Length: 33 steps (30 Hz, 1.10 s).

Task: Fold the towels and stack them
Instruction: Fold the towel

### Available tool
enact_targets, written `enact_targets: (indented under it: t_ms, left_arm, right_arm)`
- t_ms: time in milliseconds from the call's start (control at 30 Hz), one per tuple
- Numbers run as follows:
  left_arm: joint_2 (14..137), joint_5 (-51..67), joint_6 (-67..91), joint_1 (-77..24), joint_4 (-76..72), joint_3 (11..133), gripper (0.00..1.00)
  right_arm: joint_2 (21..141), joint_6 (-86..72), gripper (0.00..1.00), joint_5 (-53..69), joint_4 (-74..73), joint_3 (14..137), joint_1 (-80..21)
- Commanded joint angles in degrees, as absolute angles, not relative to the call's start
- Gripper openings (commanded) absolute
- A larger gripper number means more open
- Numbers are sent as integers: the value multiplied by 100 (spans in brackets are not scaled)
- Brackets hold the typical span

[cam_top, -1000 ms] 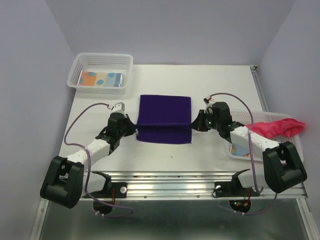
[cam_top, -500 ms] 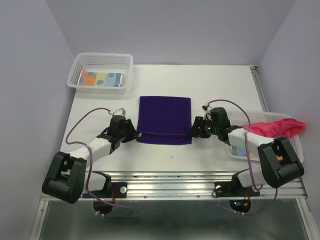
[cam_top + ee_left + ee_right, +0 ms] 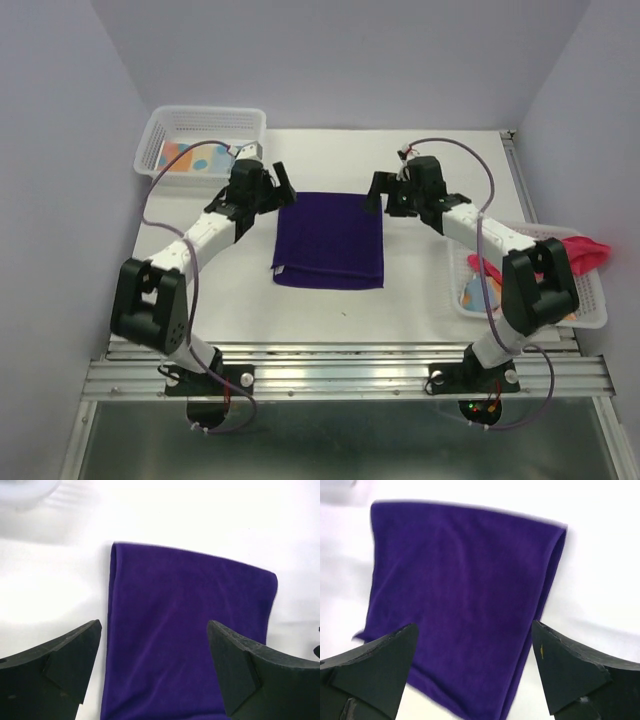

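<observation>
Deep purple plush towel (image 3: 329,240) lies folded rectangular on white counter (image 3: 430,290); left pincer (image 3: 154,625), right pincer (image 3: 474,626) gape empty.

purple towel (image 3: 328,240): deep purple, plain, soft nap; in the middle of the frame.
purple towel, state: folded into a neat, near-square shape, lying flat on the white surface, edges roughly straight; a doubled layer shows along its lower edge and at the lower left corner.
pink towel (image 3: 592,250): bright pink-red, unfolded and bunched, draped over the rim of the basket at right (image 3: 585,305), at the right edge of the frame.
first patterned towel (image 3: 172,155): light blue, orange and white; inside the basket at upper left (image 3: 200,120), partly hidden.
second patterned towel (image 3: 472,292): same colours; a small part shows in the basket at right, lower down than the pink towel.
</observation>
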State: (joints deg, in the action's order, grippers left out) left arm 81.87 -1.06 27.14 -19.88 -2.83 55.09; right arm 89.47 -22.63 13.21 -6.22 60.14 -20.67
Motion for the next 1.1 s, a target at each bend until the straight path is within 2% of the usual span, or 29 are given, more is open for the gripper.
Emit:
enact_targets:
  t_ms: [0,167,400,567,733,767,800,967,1000,1067]
  left_arm:
    - [9384,-351,2180,-1995,271,6833,99]
    - [10640,-369,1952,-1916,623,7935,98]
    - [11504,-168,1986,-1697,739,8683,84]
    - [11777,-26,1986,-1609,659,8719,71]
    - [11962,167,1995,-1512,633,8806,64]
    - [12014,202,1995,-1503,633,8824,58]
    - [12041,280,1995,-1503,615,8850,55]
    - [12217,360,2013,-1503,615,8956,40]
    - [12252,404,2004,-1503,641,8965,30]
    - [12269,448,2013,-1503,633,8939,18]
  right_arm:
    - [10078,-1943,97,563,-1063,7091,-1890]
    - [11045,-1732,91,527,-1318,8224,-1749]
    - [11943,-1582,67,887,-1354,8929,-1494]
    - [12269,-1441,63,958,-1398,9175,-1477]
    - [12524,-1319,60,1151,-1468,9395,-1459]
    - [12577,-1310,57,1169,-1468,9413,-1468]
    - [12603,-1336,51,1212,-1459,9439,-1468]
    - [12604,-1354,33,1380,-1450,9369,-1459]
    - [12543,-1354,30,1389,-1415,9326,-1459]
    - [12490,-1327,22,1450,-1389,9211,-1459]
